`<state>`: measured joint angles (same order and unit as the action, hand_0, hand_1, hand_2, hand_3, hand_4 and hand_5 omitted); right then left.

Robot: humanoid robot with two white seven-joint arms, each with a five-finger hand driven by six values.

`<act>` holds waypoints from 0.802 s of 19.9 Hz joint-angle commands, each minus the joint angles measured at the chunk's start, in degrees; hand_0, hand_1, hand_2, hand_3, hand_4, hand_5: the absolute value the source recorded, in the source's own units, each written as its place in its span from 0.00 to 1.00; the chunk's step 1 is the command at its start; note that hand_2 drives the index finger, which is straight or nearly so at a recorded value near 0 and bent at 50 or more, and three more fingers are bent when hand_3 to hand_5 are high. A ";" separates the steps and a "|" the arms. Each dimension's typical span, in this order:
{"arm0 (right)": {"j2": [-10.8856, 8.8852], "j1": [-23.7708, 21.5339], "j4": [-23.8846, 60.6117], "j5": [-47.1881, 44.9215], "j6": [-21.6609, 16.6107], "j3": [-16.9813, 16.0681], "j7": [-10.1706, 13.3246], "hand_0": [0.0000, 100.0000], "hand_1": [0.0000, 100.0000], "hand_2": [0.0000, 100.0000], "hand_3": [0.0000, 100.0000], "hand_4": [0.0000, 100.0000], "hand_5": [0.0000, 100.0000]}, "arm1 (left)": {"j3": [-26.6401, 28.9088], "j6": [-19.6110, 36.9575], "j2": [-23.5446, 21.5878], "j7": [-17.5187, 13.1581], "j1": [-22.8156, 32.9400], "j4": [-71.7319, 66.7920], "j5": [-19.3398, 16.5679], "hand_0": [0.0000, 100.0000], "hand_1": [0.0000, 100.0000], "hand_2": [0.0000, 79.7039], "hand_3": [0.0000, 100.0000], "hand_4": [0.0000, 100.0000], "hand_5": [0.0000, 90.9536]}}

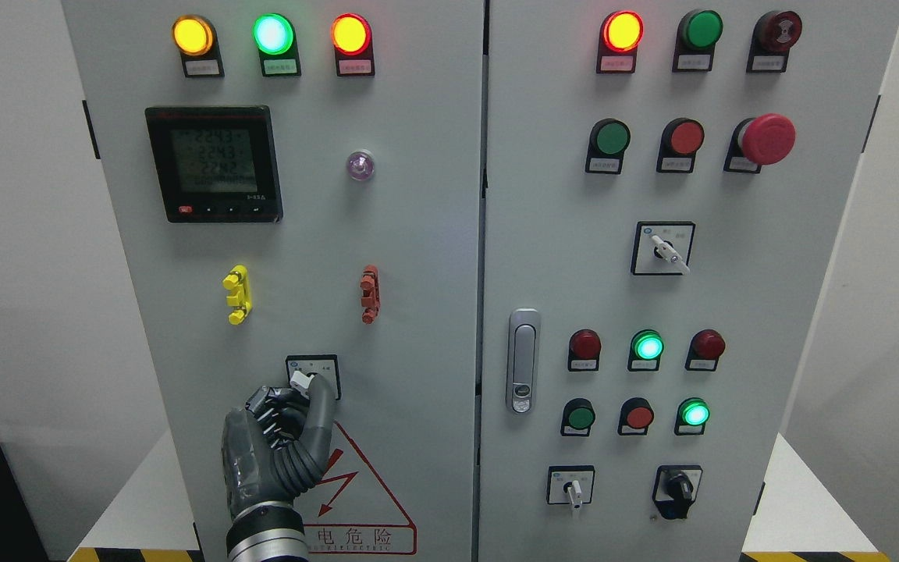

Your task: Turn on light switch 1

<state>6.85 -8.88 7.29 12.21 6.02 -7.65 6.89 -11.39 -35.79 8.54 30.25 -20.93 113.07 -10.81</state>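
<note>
Low in the frame, left of centre, the rotary switch [311, 378] sits on the left cabinet door [418, 273]; directly beneath it the left hand [282, 437] reaches up, curled fingers [323, 406] pinching its white knob.

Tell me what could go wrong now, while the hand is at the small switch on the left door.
1. The left hand grips the small white knob of the selector switch with its fingertips only; it may slip off.
2. The hand hides part of the switch label, so the final position may be hard to check.
</note>
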 commanded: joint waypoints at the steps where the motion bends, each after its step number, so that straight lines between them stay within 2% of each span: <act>1: 0.00 0.00 0.01 0.01 -0.05 0.00 -0.04 0.05 0.00 0.00 0.00 0.00 0.00 | -0.13 0.02 -0.01 0.51 0.01 -0.04 0.00 0.61 0.57 0.78 0.91 0.89 0.87; 7: 0.00 0.00 0.01 0.01 -0.05 0.00 0.05 0.05 0.00 0.00 0.00 0.00 0.00 | -0.04 0.19 -0.10 0.60 0.10 -0.04 0.00 0.64 0.55 0.78 0.91 0.89 0.87; 13: 0.00 0.00 0.01 0.01 -0.05 0.00 0.05 0.05 0.00 0.00 0.00 0.00 0.00 | -0.04 0.19 -0.10 0.60 0.10 -0.04 0.00 0.67 0.47 0.78 0.91 0.89 0.87; 16: 0.00 0.00 0.01 0.01 -0.05 0.00 -0.04 0.05 0.00 0.00 0.00 0.00 0.00 | -0.04 0.19 -0.01 0.60 0.18 -0.04 0.00 0.62 0.43 0.78 0.91 0.89 0.87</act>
<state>6.86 -8.88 7.30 12.22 6.02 -7.65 6.88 -11.41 -35.43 8.48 31.34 -20.82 113.05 -10.82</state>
